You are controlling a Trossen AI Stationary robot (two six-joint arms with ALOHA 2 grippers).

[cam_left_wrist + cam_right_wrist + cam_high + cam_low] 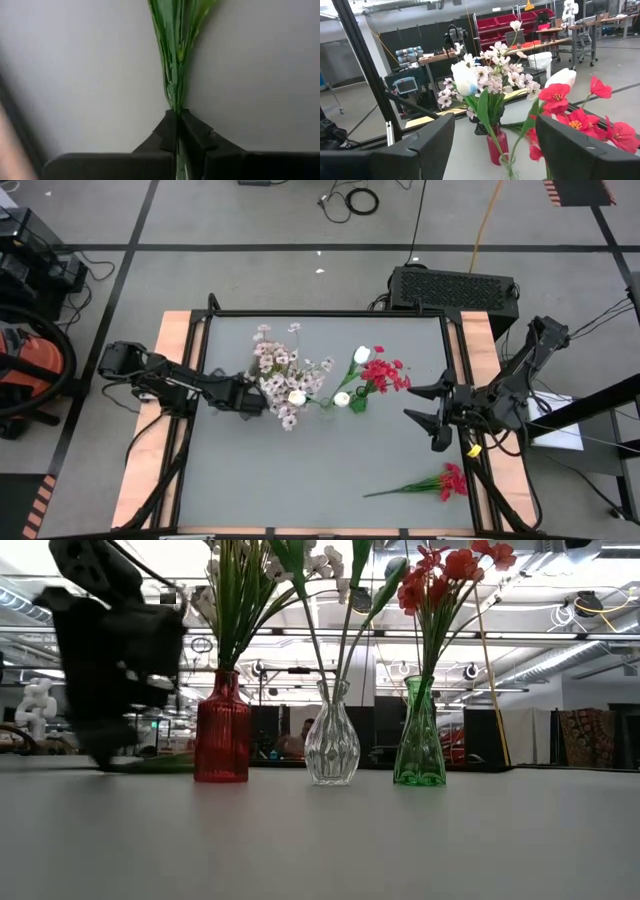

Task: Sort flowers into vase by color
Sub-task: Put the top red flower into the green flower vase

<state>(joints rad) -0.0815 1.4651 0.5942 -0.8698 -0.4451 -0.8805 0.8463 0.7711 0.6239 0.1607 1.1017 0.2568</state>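
Your table (330,470) holds three vases in a row: red vase (221,730) with pinkish-white sprigs (278,370), clear vase (331,738) with white buds (342,398), green vase (419,736) with red blooms (385,372). Your left gripper (252,404), beside the red vase, is clamped on green stems (176,55); your right gripper (428,412), jaws apart, waits beyond the green vase. One red sprig (438,483) lies well apart from the green vase, near the table's edge.

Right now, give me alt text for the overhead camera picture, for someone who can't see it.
Seen from above, three vases of flowers stand mid-table: pinkish-white blossoms, white buds, then red blooms. The left gripper is shut beside the pinkish-white bunch; the right gripper waits open at the right. One red sprig lies on the gray table.
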